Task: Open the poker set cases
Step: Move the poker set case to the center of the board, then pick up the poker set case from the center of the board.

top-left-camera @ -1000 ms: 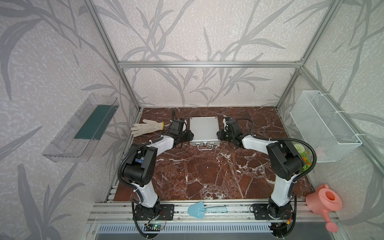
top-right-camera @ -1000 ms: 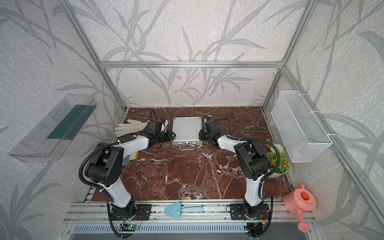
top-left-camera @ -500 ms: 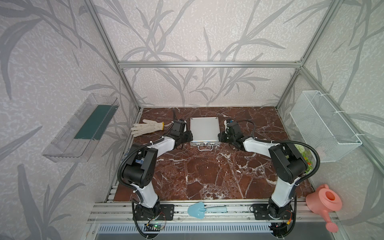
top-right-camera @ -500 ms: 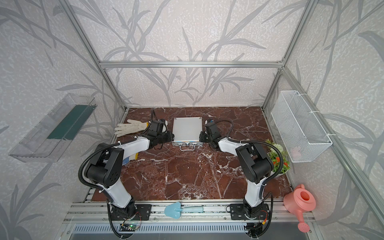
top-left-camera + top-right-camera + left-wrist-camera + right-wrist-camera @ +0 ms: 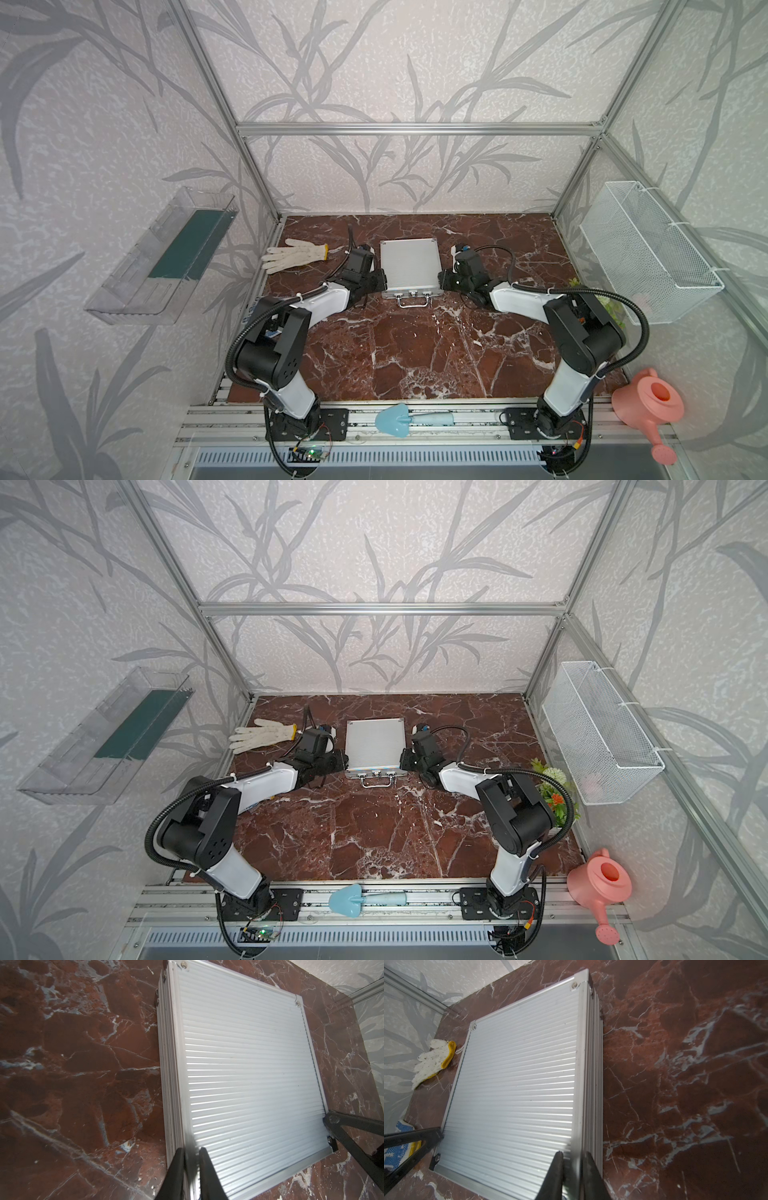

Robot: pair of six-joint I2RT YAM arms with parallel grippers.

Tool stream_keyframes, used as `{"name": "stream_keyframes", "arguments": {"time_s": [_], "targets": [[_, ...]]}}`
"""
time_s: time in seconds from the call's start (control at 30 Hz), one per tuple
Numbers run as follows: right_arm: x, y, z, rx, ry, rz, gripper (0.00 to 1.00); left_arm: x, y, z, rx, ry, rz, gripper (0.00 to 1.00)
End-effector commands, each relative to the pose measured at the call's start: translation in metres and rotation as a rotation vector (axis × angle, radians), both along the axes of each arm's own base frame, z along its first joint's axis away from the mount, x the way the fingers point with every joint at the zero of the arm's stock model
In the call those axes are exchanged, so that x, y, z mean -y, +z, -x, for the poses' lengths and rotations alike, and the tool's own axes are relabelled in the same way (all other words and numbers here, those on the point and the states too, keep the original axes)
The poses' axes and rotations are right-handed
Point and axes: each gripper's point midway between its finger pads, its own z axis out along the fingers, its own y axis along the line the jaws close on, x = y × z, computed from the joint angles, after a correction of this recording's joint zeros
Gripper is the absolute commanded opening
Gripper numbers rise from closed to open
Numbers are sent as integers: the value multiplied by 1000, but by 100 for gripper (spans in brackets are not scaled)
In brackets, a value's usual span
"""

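The silver ribbed poker set case (image 5: 409, 266) (image 5: 375, 746) lies flat and closed on the marble table, handle (image 5: 412, 300) facing the front. My left gripper (image 5: 381, 279) (image 5: 345, 762) is at its left side near the front corner. In the left wrist view the left gripper (image 5: 192, 1149) is shut on the rim of the case (image 5: 245, 1076). My right gripper (image 5: 442, 279) (image 5: 402, 760) mirrors it on the right side. In the right wrist view the right gripper (image 5: 572, 1153) clamps the right rim of the case (image 5: 517, 1088).
A white glove (image 5: 293, 255) lies left of the case, and a blue-dotted glove (image 5: 396, 1147) shows behind my left fingers. A wire basket (image 5: 648, 253) hangs on the right wall, a clear shelf (image 5: 166, 257) on the left. Flowers (image 5: 552, 787), a pink watering can (image 5: 648, 405) and a blue trowel (image 5: 409, 419) sit near the front.
Both grippers have closed onto the case's side edges; the left one narrowed most. The right arm's elbow has shifted slightly right. The case has moved slightly toward the front.
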Motion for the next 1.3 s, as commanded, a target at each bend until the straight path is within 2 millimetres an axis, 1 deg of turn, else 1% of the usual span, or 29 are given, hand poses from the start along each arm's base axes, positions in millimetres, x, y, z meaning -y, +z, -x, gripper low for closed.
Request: {"name": "stream_keyframes", "arguments": {"time_s": [0.0, 0.1, 0.2, 0.23, 0.27, 0.33, 0.4, 0.47, 0.53, 0.6, 0.7, 0.8, 0.87, 0.93, 1.0, 1.1, 1.17, 1.27], "targets": [[-22, -24, 41, -125, 100, -23, 18, 21, -3, 24, -52, -87, 31, 16], [-21, -22, 44, -119, 97, -15, 18, 17, -1, 23, -45, -81, 16, 16], [-18, -19, 44, -114, 87, -5, 19, 13, 3, 20, -33, -71, 6, 21], [-17, -17, 43, -110, 85, 1, 19, 12, 4, 19, -31, -70, 4, 23], [-16, -15, 42, -107, 82, 7, 20, 11, 7, 19, -26, -69, 1, 28], [-14, -12, 40, -106, 75, 11, 24, 7, 12, 18, -15, -58, -16, 37], [-11, -5, 36, -93, 64, 15, 31, 2, 20, 19, -1, -49, -40, 44], [-5, 0, 32, -87, 53, 42, 38, -6, 32, 22, 19, -38, -66, 49], [2, 19, 26, -52, 40, 50, 43, -13, 44, 28, 31, -32, -86, 50], [11, 32, 22, -28, 26, 66, 44, -21, 55, 38, 36, -32, -100, 51], [25, 55, 21, 13, 17, 86, 44, -28, 64, 63, 25, -41, -91, 51], [31, 74, 32, 41, 42, 91, 43, -27, 63, 95, -10, -70, -19, 49], [30, 81, 46, 46, 81, 66, 42, -18, 60, 116, -27, -105, 61, 49], [24, 83, 62, 44, 140, 20, 41, -8, 54, 133, -44, -152, 133, 50], [18, 81, 78, 31, 200, -29, 40, 1, 47, 143, -56, -190, 165, 50], [13, 72, 98, 17, 262, -65, 38, 14, 39, 146, -30, -229, 181, 51], [12, 63, 107, 0, 283, -79, 37, 18, 33, 140, -4, -230, 177, 51], [11, 56, 114, -12, 297, -102, 36, 24, 26, 129, 21, -250, 175, 50]]}}
